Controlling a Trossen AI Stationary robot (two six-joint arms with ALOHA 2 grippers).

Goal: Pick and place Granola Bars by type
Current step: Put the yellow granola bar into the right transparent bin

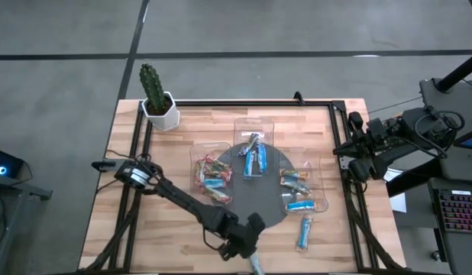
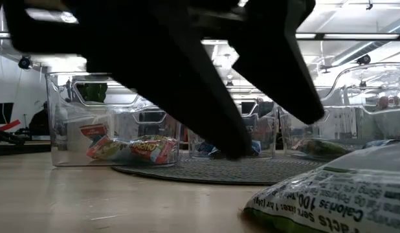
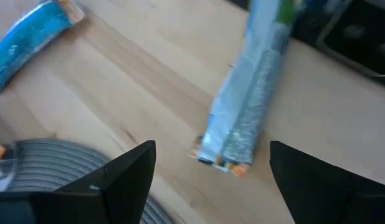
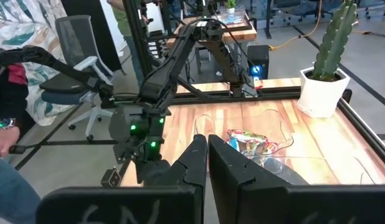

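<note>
A silvery wrapped granola bar [image 3: 242,118] lies flat on the wood by the table's near edge [image 1: 256,265]; it also fills the lower right of the low view [image 2: 336,194]. My left gripper [image 3: 211,180] hangs open just above it, slanting down, one finger on either side of its near end, touching nothing [image 1: 247,246]. A blue bar [image 1: 305,231] lies loose on the table right of the mat [image 3: 30,43]. Other bars lie in three clear trays. My right gripper [image 4: 207,155] waits shut and raised at the table's right edge [image 1: 341,150].
A dark round mat [image 1: 270,214] carries three clear trays: the left one [image 1: 211,177] with red-orange bars, the far one [image 1: 253,149] with blue bars, the right one [image 1: 301,191] with blue-green bars. A potted cactus [image 1: 156,95] stands at the far left corner.
</note>
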